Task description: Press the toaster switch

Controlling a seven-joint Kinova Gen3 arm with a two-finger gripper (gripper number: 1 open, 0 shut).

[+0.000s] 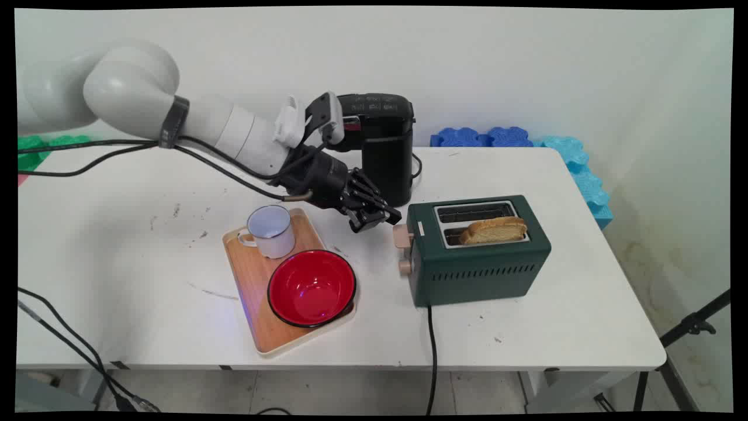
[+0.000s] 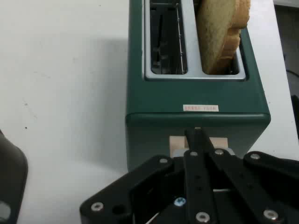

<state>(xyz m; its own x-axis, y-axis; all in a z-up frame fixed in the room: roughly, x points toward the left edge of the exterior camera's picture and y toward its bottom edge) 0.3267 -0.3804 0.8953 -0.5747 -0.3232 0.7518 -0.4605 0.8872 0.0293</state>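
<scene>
wall: plain white, behind end effector | tabletop: white, beneath | foam mats: blue, beyond-right

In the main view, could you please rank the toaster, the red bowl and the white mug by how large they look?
1. toaster
2. red bowl
3. white mug
</scene>
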